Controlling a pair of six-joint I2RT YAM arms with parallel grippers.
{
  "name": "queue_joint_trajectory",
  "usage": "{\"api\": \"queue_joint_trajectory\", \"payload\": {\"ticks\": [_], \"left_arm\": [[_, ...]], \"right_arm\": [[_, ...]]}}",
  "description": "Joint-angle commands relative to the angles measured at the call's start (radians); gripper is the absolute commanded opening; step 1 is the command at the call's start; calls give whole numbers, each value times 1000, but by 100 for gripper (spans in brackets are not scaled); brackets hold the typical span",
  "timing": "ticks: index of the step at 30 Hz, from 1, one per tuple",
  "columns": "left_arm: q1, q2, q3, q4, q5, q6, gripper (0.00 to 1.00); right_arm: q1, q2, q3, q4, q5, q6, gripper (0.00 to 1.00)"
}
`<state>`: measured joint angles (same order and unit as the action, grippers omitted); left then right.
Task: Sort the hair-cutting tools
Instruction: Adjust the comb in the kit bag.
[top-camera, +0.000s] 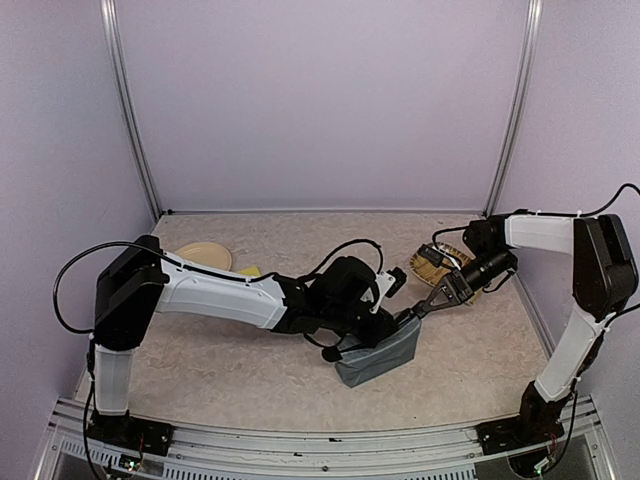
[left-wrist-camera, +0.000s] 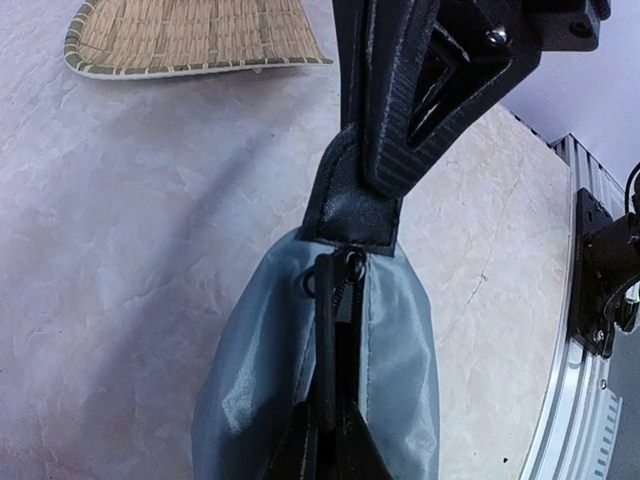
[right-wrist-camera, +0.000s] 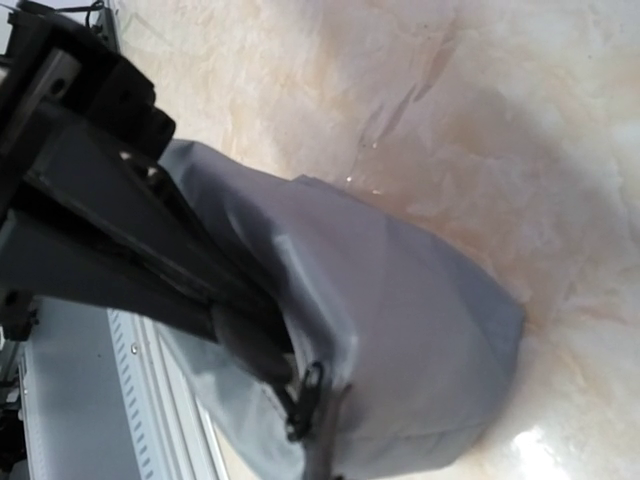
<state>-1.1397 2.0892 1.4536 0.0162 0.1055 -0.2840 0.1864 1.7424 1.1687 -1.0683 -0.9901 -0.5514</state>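
Slip risk at pouch (top-camera: 378, 355).
The right tool (top-camera: 418, 312) pinches end tab (left-wrist-camera: 350, 210), left tool (left-wrist-camera: 322, 445) pinches zip pull (left-wrist-camera: 325, 330); uneven pull may free either.

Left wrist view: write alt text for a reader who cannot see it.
A grey zip pouch sits on a marbled table, its black end tab pinched by the right tool, while the left tool grips its zip pull at the bottom edge. A woven tray lies top left.
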Motion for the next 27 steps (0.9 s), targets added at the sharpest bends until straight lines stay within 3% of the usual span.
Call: {"api": "queue_joint_trajectory", "payload": {"ticks": [1, 17, 21, 24, 27], "left_arm": [[1, -38, -8, -78, 28, -3, 0], [-35, 6, 30, -133, 60, 102, 0], [-35, 49, 81, -210, 44, 104, 1], [-34, 78, 125, -252, 31, 96, 7], [-25, 103, 155, -283, 47, 87, 5]], "right_arm": [[-18, -33, 20, 4, -39, 4, 1], [-25, -39, 17, 7, -50, 7, 0], [-25, -41, 17, 0, -61, -1, 0], [-26, -41, 16, -10, -69, -9, 1], [-26, -49, 13, -18, -81, -22, 1]]}}
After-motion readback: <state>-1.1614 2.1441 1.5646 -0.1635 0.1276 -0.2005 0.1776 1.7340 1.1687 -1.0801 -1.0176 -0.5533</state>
